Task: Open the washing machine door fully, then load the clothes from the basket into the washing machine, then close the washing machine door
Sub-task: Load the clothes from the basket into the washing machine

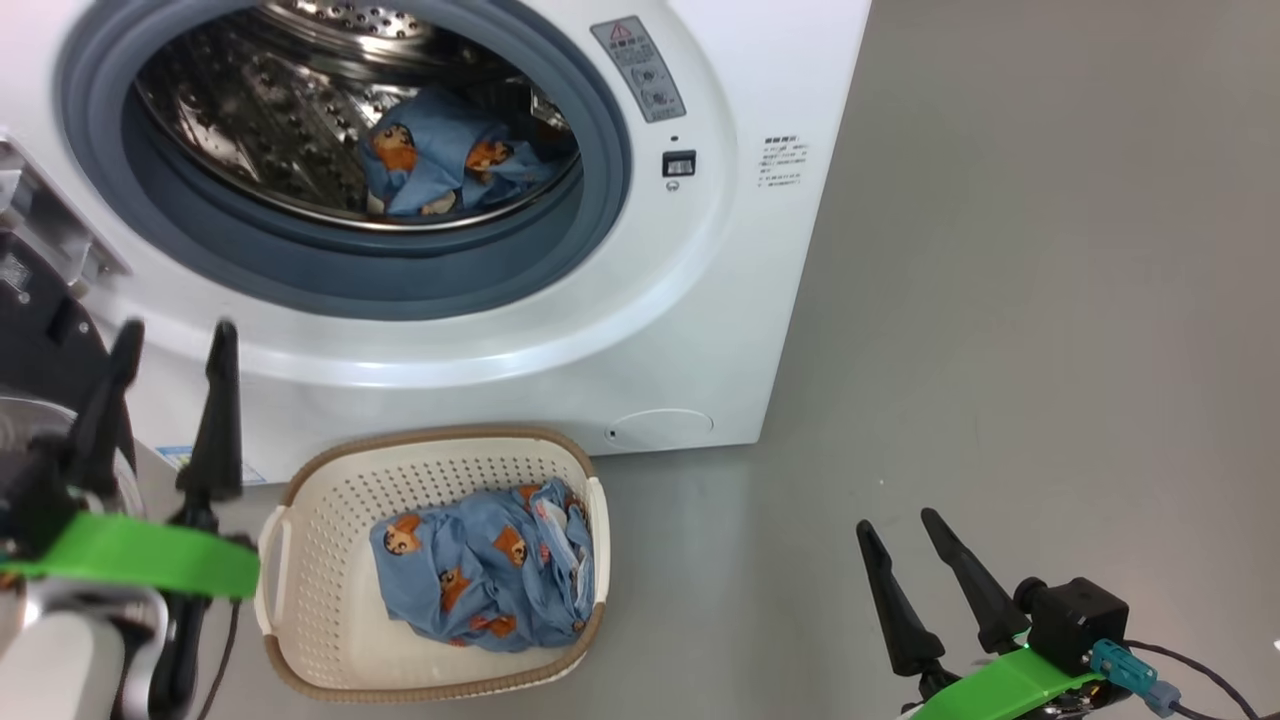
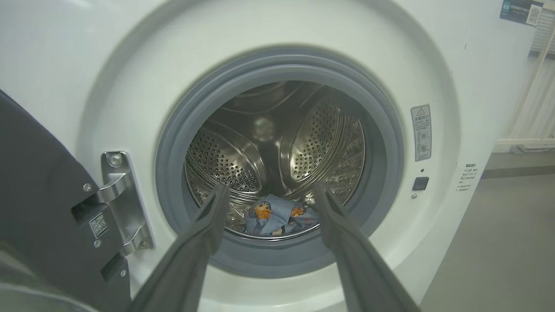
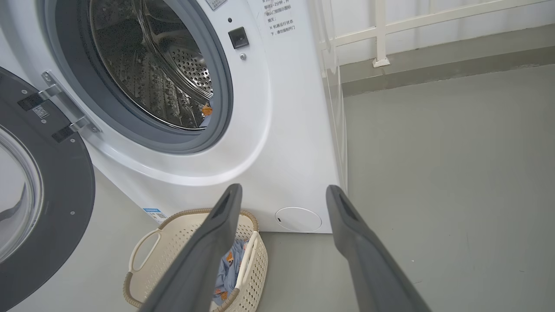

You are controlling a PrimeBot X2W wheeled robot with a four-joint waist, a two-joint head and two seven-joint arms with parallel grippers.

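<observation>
The black door [image 3: 65, 190] is swung wide at the left of the white washing machine [image 1: 700, 330]. One blue printed garment [image 1: 450, 160] is lodged in the drum [image 1: 260, 130]; a second garment [image 1: 490, 580] is heaped in the cream basket [image 1: 330, 520] nearer.

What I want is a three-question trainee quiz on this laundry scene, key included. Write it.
1. True or false: the white front-loading washing machine has its round glossy black door standing open.
2. Between steel drum and cream perforated basket, the light blue cartoon-print clothes lie in: A) drum alone; B) basket alone; C) both.
3. Fill in: the left gripper and right gripper both have jaws ____.
Key: 1 true; 2 C; 3 open.
</observation>
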